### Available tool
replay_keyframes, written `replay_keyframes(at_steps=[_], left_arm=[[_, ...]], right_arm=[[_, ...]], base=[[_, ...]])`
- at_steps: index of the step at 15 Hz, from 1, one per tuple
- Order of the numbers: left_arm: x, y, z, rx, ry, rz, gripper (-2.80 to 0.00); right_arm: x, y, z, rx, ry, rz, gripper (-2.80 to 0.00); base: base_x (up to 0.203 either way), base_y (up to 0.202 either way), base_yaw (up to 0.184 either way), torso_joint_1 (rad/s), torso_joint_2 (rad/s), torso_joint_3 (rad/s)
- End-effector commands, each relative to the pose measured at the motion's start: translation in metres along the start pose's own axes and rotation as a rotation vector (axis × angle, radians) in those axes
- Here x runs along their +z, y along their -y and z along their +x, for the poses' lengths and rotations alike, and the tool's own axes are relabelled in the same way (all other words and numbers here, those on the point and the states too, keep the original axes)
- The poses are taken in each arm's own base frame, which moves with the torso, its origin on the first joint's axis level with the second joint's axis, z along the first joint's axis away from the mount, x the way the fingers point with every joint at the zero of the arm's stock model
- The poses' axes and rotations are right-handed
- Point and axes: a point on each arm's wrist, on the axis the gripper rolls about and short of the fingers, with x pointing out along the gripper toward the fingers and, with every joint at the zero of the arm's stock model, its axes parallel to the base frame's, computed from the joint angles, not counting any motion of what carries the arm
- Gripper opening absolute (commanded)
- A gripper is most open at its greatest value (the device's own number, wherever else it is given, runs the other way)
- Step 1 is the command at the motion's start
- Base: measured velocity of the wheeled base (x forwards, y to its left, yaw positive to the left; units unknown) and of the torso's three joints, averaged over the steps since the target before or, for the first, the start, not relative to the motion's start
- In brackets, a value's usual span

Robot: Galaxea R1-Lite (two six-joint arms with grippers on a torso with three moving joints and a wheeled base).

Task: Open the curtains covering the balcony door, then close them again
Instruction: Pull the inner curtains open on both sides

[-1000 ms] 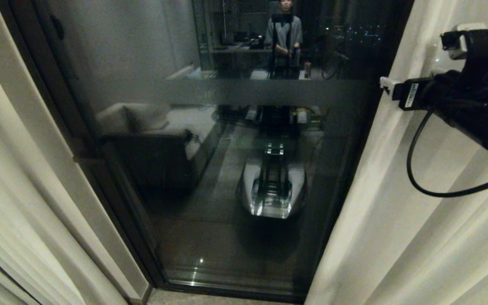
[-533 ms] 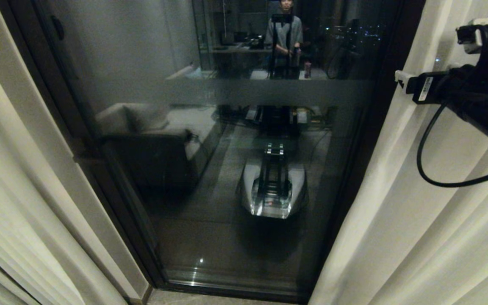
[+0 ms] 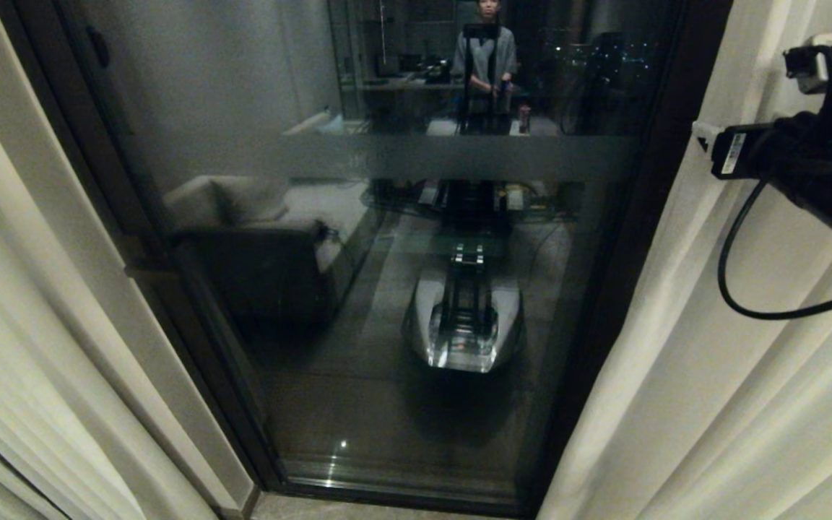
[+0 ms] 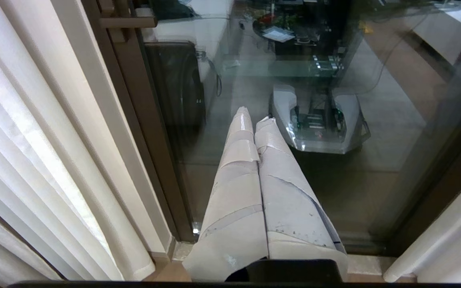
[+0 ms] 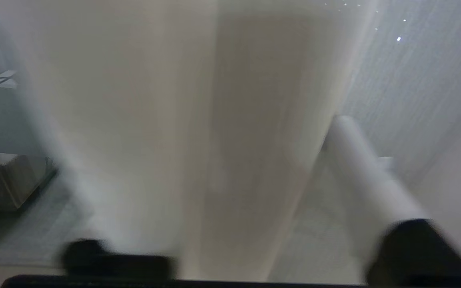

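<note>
The balcony door (image 3: 387, 274) stands uncovered in the middle, dark glass with a frosted band (image 3: 459, 155) and a brown frame (image 3: 647, 238). Cream curtains hang on both sides: the left panel (image 3: 11, 325) and the right panel (image 3: 712, 404). My right arm's wrist (image 3: 813, 152) is pressed against the right panel, high up near its inner edge. In the right wrist view my right gripper (image 5: 226, 128) stands open around a fold of the curtain (image 5: 166, 120); one white finger (image 5: 358, 172) shows, the other is hidden behind the cloth. My left gripper (image 4: 254, 116) is shut and empty, pointing down at the glass.
The glass reflects my own base (image 3: 463, 325), a sofa (image 3: 257, 245) and a person (image 3: 484, 58) standing behind me. A stone sill (image 4: 370, 264) runs along the foot of the door. The left panel's pleats (image 4: 34, 140) hang close beside my left arm.
My right arm has moved to the right, and the right curtain's edge has gone with it, baring more of the door's right frame. The left arm has kept still.
</note>
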Motion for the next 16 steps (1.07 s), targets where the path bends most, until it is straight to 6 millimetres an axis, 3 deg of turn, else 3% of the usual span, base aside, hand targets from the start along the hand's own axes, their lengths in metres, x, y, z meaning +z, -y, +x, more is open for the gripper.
replay_keyframes(at_steps=[1, 16], left_arm=[[0.0, 0.0, 0.0, 0.0, 0.001, 0.0, -2.8], [0.0, 0.0, 0.0, 0.0, 0.001, 0.0, -2.8]], right_arm=[[0.002, 0.001, -0.004, -0.002, 0.006, 0.001, -2.8], [-0.003, 0.007, -0.015, -0.024, 0.054, 0.016, -2.8]], base=[[0.0, 0.0, 0.0, 0.0, 0.0, 0.0], [0.0, 0.0, 0.0, 0.0, 0.0, 0.0]])
